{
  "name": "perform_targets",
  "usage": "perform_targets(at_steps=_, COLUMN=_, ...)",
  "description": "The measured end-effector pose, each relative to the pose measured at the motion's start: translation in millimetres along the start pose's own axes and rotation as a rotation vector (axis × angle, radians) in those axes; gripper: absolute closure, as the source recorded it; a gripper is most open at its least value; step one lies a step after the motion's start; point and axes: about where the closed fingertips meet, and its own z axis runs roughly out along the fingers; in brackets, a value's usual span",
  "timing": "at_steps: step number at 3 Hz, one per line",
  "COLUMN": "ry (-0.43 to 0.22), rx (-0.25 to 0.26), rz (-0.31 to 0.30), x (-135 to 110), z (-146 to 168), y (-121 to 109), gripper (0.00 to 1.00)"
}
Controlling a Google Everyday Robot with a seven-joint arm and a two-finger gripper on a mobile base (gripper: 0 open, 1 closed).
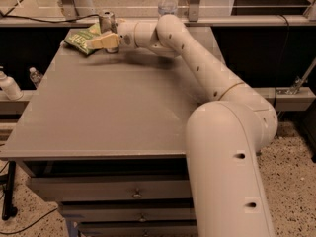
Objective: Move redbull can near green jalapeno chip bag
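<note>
The redbull can (106,21) stands upright at the table's far left, its silver top showing above my gripper. My gripper (102,40) reaches in from the right and is open at the can, with the near finger (104,41) across the can's lower side; the far finger is hidden. The green jalapeno chip bag (78,39) lies flat just left of the can, touching or almost touching the gripper's tip.
A clear water bottle (167,2) stands behind the table's far edge. The grey table (113,112) has drawers below. A white bottle (9,85) and a small bottle (33,76) sit on a lower shelf at left. My arm crosses the table's right side.
</note>
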Motion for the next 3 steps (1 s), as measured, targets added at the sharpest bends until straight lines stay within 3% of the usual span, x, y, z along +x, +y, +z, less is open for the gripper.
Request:
perform_targets(at_steps=1, ry=-0.011, rx=0.007, rz=-0.016, x=-10.5, z=-31.3, y=16.7, gripper=0.0)
perform_targets(at_steps=3, ry=0.008, rx=0.034, rz=-0.012, x=0.7, z=-99.3, y=62.6, gripper=0.0)
